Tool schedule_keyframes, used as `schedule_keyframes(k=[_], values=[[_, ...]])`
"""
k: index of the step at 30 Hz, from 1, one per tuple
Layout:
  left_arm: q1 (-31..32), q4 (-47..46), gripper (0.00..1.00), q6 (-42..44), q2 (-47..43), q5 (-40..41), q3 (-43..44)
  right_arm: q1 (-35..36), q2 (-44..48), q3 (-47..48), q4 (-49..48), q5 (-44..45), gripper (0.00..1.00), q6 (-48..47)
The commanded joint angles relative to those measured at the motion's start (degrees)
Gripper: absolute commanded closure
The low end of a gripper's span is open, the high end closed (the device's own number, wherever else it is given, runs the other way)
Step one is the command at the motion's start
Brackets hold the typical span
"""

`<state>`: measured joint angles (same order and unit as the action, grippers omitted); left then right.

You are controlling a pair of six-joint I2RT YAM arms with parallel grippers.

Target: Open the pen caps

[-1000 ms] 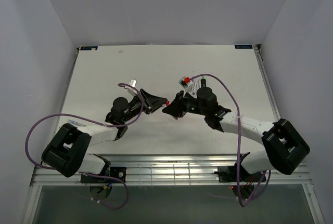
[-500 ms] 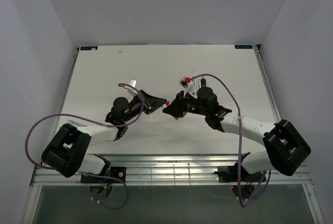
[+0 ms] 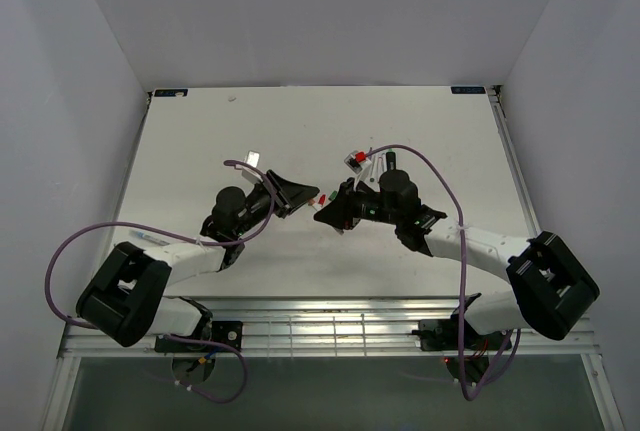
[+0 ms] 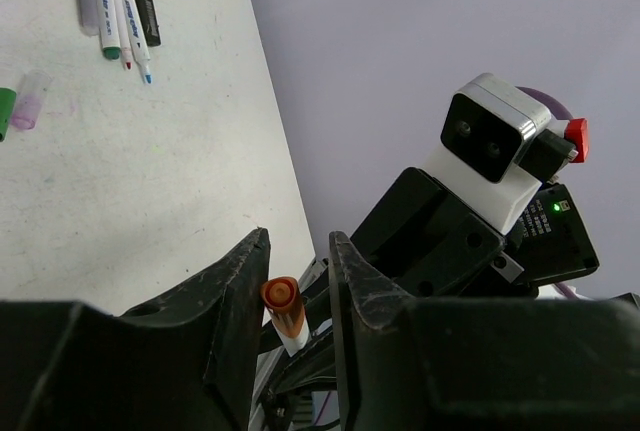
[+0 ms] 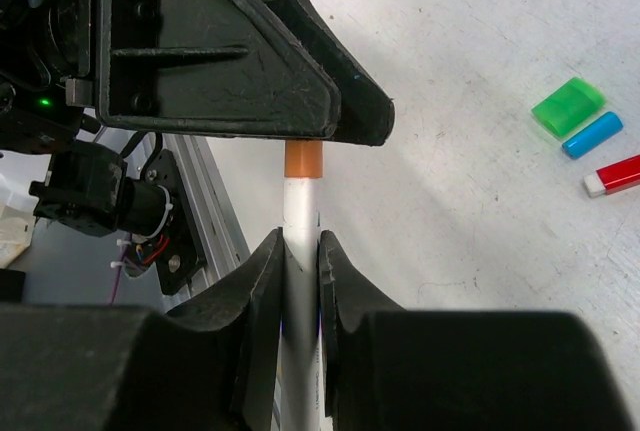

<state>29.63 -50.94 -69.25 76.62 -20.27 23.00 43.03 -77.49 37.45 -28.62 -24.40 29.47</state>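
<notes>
Nudged slightly leftward since a second ago, my left end effector (image 4: 298, 251) straddles the orange pen cap (image 4: 280, 296) above the desk (image 3: 190, 151), though I cannot tell whether it pinches it, while my right end effector (image 5: 298, 243) is clenched on the white pen (image 5: 300, 213) still wearing that cap.

Robot lab, enclosed test cell. White table (image 3: 200, 151) boxed on three sides by plain pale walls (image 3: 320, 11). Two black-and-white machine arms, left arm (image 3: 180, 256) and right arm (image 3: 490, 246), bolted to a slotted metal rail (image 3: 330, 331) at the near edge. Purple cables (image 3: 462, 271) loop loose along both arms. White boxy camera module (image 4: 490, 146) on one wrist, with a bare electronics housing beside it showing a lit green status light (image 4: 553, 207).
</notes>
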Motion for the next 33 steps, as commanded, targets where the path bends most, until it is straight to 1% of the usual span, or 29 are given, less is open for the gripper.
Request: schedule_keyframes(k=[1, 6, 10, 18, 19, 20, 21, 23, 26, 30, 32, 33], values=[[0.0, -1.4, 0.60, 0.2, -2.0, 0.8, 1.3, 0.0, 0.9, -1.0, 0.1, -0.6, 0.92, -0.1], [0.3, -2.9, 0.61, -0.4, -1.6, -0.3, 1.4, 0.0, -0.2, -0.4, -1.0, -0.7, 0.92, 0.8], [0.6, -3.0, 0.66, -0.3, -1.2, -0.6, 1.5, 0.0, -0.6, 0.5, -1.7, -0.7, 0.92, 1.5], [1.0, -5.2, 0.64, -0.7, -0.1, -1.0, 0.7, 0.0, -2.2, 1.5, -2.9, -1.6, 0.92, 3.0], [1.0, -5.3, 0.62, -0.8, -0.1, -1.2, 0.8, 0.0, -2.2, 1.4, -3.0, -1.5, 0.92, 3.0], [1.0, -5.4, 0.57, -0.7, 0.1, -1.3, 1.0, 0.0, -2.4, 1.4, -3.1, -1.5, 0.92, 3.0], [1.0, -5.5, 0.54, -0.8, 0.2, -1.4, 1.0, 0.0, -2.4, 1.5, -3.2, -1.6, 0.92, 3.1], [1.0, -5.5, 0.45, -0.7, 0.2, -1.3, 0.7, 0.0, -2.5, 1.5, -3.5, -1.6, 0.92, 3.3], [1.0, -5.5, 0.43, -0.7, -0.1, -1.3, 0.4, 0.0, -2.4, 1.7, -3.5, -1.4, 0.92, 3.4], [1.0, -5.6, 0.44, -0.7, 0.1, -1.4, 0.5, 0.0, -2.7, 1.7, -3.5, -1.3, 0.92, 3.3], [1.0, -5.8, 0.48, -0.8, 0.3, -1.7, 0.6, 0.0, -2.9, 2.0, -3.5, -1.3, 0.92, 3.3], [1.0, -5.8, 0.51, -1.0, 0.4, -1.8, 0.6, 0.0, -3.1, 2.1, -3.5, -1.2, 0.92, 3.3]])
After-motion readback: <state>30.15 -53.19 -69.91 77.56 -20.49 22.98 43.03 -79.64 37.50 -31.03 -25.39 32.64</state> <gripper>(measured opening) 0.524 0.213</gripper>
